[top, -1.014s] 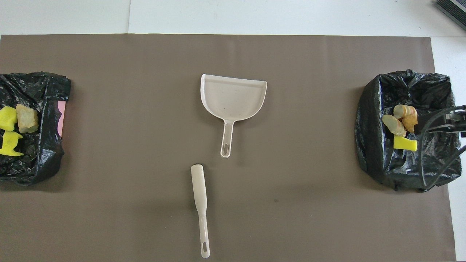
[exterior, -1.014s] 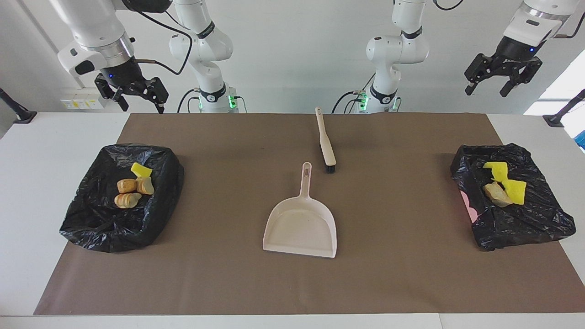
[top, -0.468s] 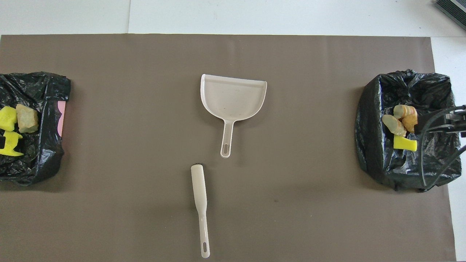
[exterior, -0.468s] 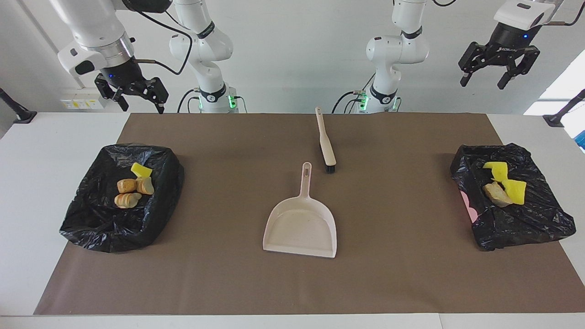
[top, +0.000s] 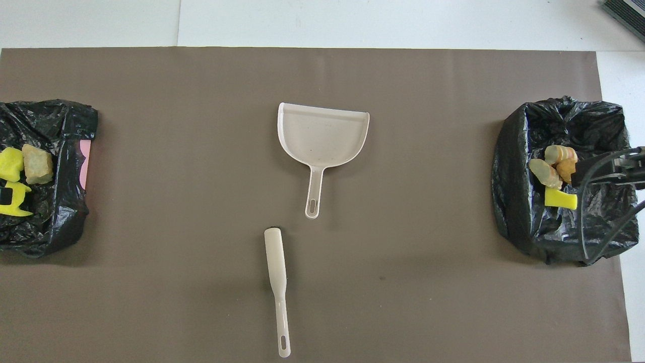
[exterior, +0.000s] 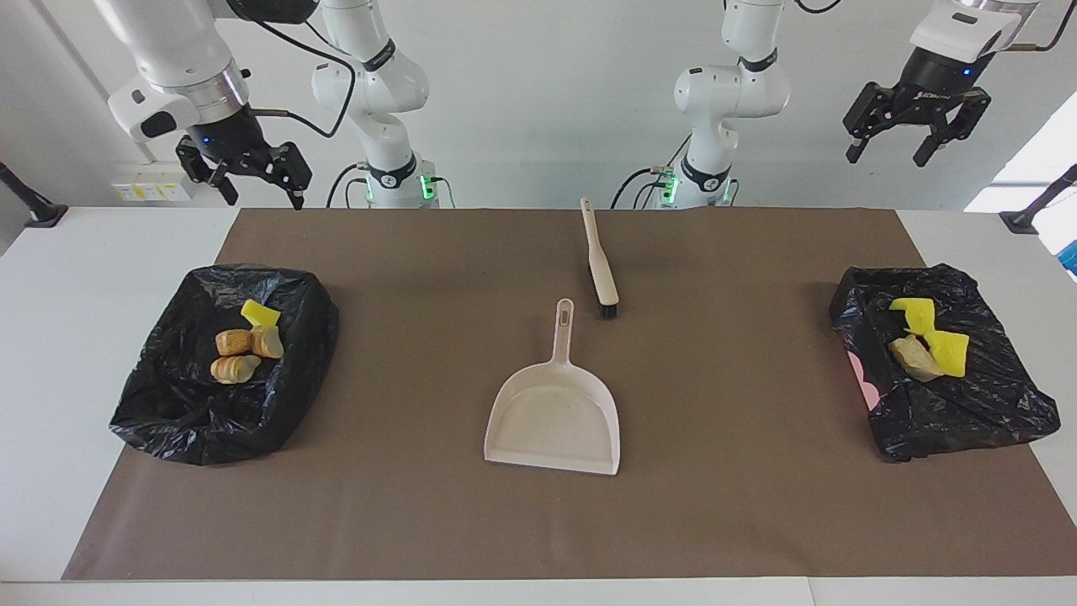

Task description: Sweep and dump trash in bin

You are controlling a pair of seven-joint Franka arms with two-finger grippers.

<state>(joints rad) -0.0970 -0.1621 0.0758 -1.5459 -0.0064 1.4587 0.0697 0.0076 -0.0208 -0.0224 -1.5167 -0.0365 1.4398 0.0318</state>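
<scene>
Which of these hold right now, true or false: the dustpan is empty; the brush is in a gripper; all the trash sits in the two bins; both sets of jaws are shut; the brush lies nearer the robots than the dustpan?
1. The dustpan is empty. True.
2. The brush is in a gripper. False: it lies flat on the brown mat, untouched.
3. All the trash is in the two bins. True: pieces sit in the bin at the right arm's end, the rest in the bin at the left arm's end; none shows on the mat.
4. Both sets of jaws are shut. False: the left gripper and right gripper are raised and open, holding nothing.
5. The brush lies nearer the robots than the dustpan. True.
</scene>
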